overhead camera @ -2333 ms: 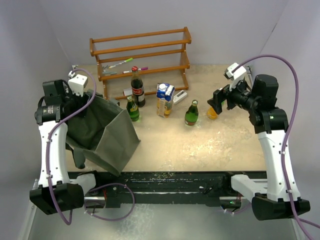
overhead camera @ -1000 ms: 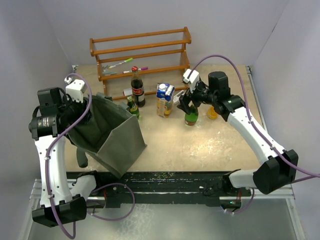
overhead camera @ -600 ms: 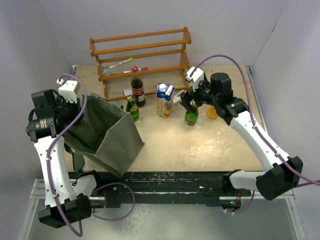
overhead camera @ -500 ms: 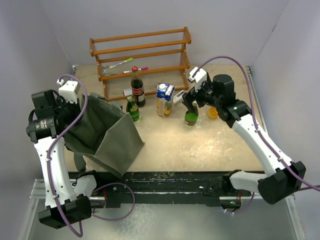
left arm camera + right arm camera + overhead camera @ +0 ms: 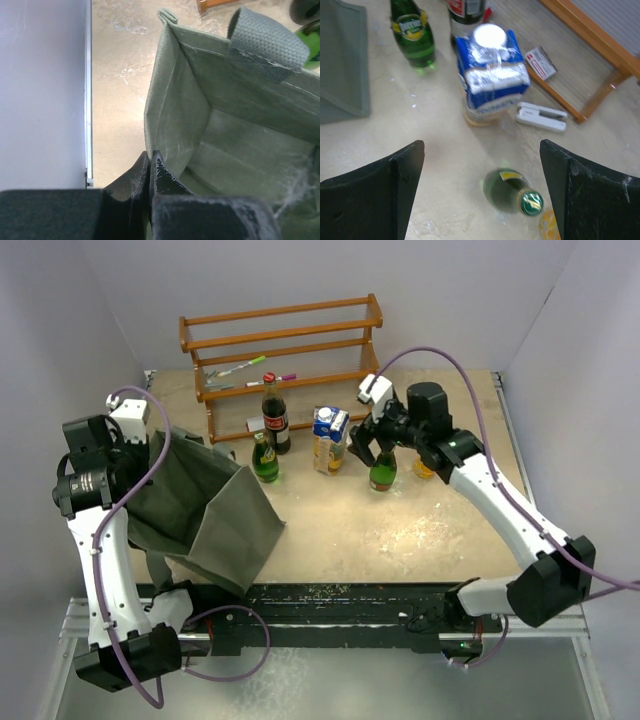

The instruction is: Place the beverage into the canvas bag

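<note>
At the table's (image 5: 400, 530) left edge, the left gripper (image 5: 150, 162) was clamped on the rim of the canvas bag (image 5: 205, 505), which sat tilted with its mouth open. The right gripper (image 5: 482, 155) hung spread wide above a green bottle (image 5: 512, 192) beside a blue carton (image 5: 492, 80), well apart from the bag.

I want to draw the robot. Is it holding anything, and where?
The left pincer pinches the canvas bag by its top rim. The right pincer holds nothing.
</note>
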Robot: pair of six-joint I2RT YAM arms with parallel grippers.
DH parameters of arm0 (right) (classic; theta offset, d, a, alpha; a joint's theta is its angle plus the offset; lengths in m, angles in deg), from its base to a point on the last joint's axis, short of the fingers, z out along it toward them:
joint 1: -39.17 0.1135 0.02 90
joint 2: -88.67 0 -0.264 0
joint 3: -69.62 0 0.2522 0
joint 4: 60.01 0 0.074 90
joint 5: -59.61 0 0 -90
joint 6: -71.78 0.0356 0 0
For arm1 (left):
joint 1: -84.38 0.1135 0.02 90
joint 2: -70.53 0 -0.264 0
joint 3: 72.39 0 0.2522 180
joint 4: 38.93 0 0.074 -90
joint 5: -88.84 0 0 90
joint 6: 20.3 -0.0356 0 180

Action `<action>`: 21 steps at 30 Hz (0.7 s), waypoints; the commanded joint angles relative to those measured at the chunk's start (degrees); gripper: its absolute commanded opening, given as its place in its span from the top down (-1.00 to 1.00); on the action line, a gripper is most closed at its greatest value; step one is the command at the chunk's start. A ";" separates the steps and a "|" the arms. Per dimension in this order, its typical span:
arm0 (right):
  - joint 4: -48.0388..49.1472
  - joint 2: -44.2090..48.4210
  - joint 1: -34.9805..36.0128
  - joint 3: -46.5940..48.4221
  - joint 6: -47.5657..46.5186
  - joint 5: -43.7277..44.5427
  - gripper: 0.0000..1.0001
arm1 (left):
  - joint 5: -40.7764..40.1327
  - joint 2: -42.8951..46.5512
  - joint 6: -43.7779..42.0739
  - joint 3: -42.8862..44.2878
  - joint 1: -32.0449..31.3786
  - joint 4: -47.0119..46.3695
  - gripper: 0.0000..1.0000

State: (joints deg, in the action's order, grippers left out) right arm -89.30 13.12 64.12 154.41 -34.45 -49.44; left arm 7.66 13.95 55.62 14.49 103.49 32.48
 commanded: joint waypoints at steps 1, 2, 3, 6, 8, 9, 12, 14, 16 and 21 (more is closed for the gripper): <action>3.56 -3.13 4.80 6.73 -0.64 -3.89 -0.94 | -3.52 -1.09 0.15 2.50 0.49 -0.53 1.00; 3.72 -4.32 5.91 8.63 -0.60 -3.80 -0.92 | -3.14 -1.24 0.02 2.24 0.49 -0.54 1.00; 3.82 -5.65 7.09 10.20 -0.50 -3.68 -0.90 | -3.03 -1.32 -0.08 2.00 0.49 -0.62 1.00; 4.10 -10.28 10.58 14.24 -0.01 -2.30 -0.84 | -2.98 -1.30 -0.32 1.42 0.49 -1.03 1.00; 5.84 -13.40 12.78 17.34 0.94 -1.73 -0.79 | -2.42 -1.56 -0.45 1.74 0.49 -0.98 1.00; 6.30 -15.10 13.52 18.66 1.65 -1.37 -0.76 | -1.96 -1.67 -0.43 1.92 0.49 -0.90 1.00; 6.95 -20.20 15.22 23.16 4.18 -0.39 -0.65 | -0.02 -1.69 -0.36 2.35 0.49 -0.69 1.00; 7.49 -23.51 16.23 25.85 5.26 0.75 -0.57 | 1.34 -1.75 -0.19 2.45 0.55 -0.50 1.00; 7.66 -26.79 17.17 28.65 5.97 1.88 -0.52 | 2.38 -1.58 -0.15 2.39 0.54 -0.35 1.00; 6.48 -34.44 19.69 35.27 6.60 3.50 -0.49 | 3.33 -1.05 -0.15 2.03 0.53 -0.34 1.00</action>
State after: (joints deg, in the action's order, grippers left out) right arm -84.15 -18.29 82.08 184.28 -29.75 -48.85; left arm 8.95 12.40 55.60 15.15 103.52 32.30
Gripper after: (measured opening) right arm 0.748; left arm 0.009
